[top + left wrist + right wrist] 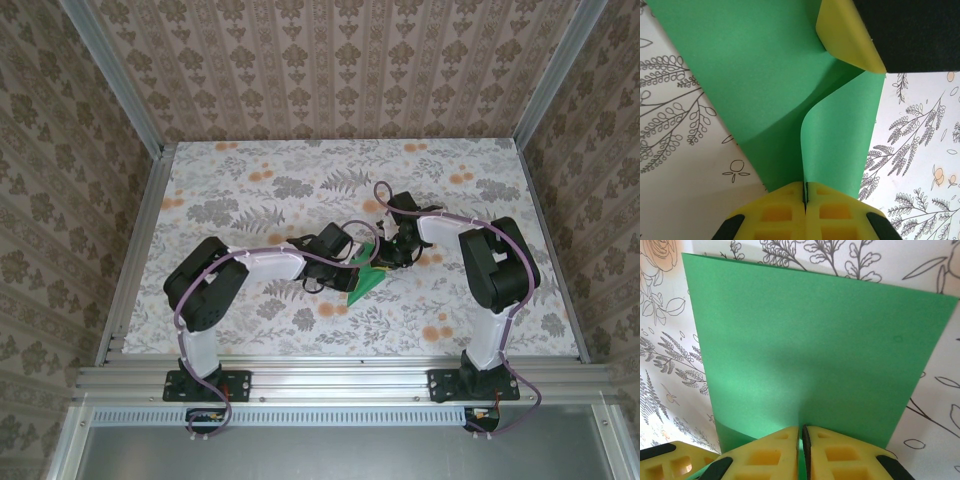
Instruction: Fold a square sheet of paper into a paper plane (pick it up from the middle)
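Observation:
The square sheet of paper [366, 279] is bright green and lies on the middle of the table between both grippers. My left gripper [804, 187] is shut on one edge of the sheet [760, 75], which curves up into a standing fold. My right gripper [801, 432] is slightly open at the opposite edge of the sheet [815, 350], which spreads flat ahead of it. In the top view the left gripper [352, 258] and right gripper [390, 255] sit close together over the paper. A yellow finger of the right gripper [850, 35] shows in the left wrist view. The paper plane is not folded yet.
The table [260, 190] has a floral covering and is walled by patterned panels on three sides. An aluminium rail [340, 378] runs along the near edge by the arm bases. Both arms reach inward to the centre.

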